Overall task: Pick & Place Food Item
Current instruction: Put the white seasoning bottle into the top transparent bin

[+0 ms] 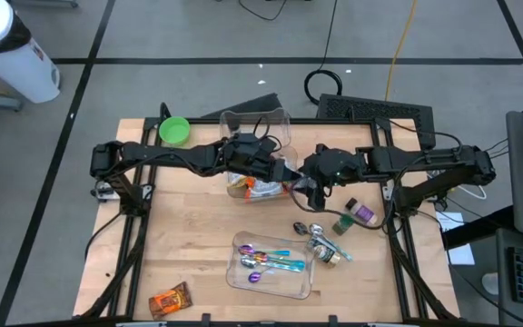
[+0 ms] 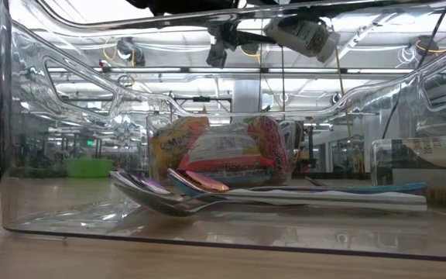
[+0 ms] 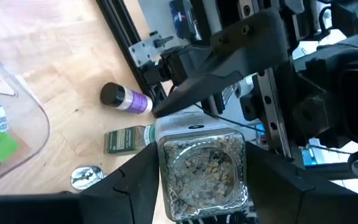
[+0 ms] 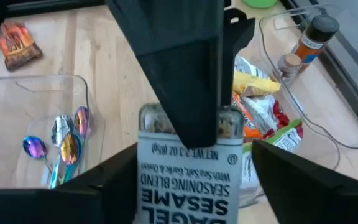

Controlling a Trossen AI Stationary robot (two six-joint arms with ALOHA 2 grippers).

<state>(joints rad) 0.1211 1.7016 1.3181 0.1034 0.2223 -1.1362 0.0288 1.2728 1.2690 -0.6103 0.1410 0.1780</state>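
Bare tabletop (image 1: 189, 254) between snack packet (image 1: 170, 299) and cutlery tray (image 1: 298, 283).

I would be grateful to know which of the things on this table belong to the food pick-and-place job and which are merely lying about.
In the job:
- seasoning jar, gripped by the left end effector
- right end effector, open beside it
- clear bin of food packets

Lying about:
- spoon tray
- green bowl
- snack packet
- purple-labelled bottle
- green-labelled jar
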